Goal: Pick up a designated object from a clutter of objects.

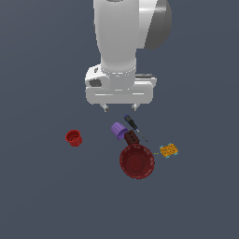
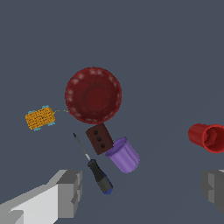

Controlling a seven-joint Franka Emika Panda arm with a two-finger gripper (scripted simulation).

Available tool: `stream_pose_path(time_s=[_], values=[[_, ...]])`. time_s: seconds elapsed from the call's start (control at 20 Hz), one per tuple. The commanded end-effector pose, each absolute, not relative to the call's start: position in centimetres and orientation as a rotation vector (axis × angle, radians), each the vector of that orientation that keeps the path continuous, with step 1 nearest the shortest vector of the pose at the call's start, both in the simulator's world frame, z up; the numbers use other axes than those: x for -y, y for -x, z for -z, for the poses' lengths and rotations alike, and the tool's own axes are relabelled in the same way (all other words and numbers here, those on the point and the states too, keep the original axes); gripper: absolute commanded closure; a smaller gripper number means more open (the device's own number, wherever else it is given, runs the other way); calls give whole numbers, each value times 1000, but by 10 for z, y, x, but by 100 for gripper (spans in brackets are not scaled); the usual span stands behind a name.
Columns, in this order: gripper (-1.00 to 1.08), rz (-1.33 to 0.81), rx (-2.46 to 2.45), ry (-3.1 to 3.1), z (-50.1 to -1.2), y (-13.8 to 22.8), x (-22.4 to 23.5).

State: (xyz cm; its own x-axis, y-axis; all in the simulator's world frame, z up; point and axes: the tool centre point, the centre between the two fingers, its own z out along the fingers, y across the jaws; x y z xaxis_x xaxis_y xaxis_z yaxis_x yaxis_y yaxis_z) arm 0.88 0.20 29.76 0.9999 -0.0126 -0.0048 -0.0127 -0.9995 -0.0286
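The small dark reddish-brown block (image 1: pixel 131 137) with tiny dark holes lies between the purple cup (image 1: pixel 118 130) and the large dark red bowl (image 1: pixel 137 161). In the wrist view the block (image 2: pixel 99 138) touches the purple cup (image 2: pixel 124 155) and sits just off the bowl (image 2: pixel 93 95). My gripper (image 1: pixel 120 108) hangs open and empty above the clutter, behind the purple cup and the screwdriver (image 1: pixel 131 123). Its two fingers (image 2: pixel 68 192) show wide apart in the wrist view, holding nothing.
A small bright red cup (image 1: pixel 73 138) lies apart at the exterior view's left, also in the wrist view (image 2: pixel 207 137). An orange waffle-like piece (image 1: pixel 168 150) lies to the bowl's right in the exterior view, but to its left in the wrist view (image 2: pixel 40 118). The black-and-blue screwdriver (image 2: pixel 92 166) lies beside the block.
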Motion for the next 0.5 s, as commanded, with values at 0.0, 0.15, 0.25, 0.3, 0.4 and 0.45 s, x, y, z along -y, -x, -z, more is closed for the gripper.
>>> stream_pose_path(time_s=[0.0, 0.15, 0.25, 0.3, 0.4, 0.45], values=[[-92, -7, -20, 3113, -298, -9, -2], [-92, -9, -19, 3108, -297, -9, -7], [-92, -12, -19, 3099, -297, -9, -15], [-92, -14, -18, 3094, -297, -9, -20], [-92, -16, -18, 3087, -297, -9, -26], [-92, -17, -19, 3086, -298, -9, -28]])
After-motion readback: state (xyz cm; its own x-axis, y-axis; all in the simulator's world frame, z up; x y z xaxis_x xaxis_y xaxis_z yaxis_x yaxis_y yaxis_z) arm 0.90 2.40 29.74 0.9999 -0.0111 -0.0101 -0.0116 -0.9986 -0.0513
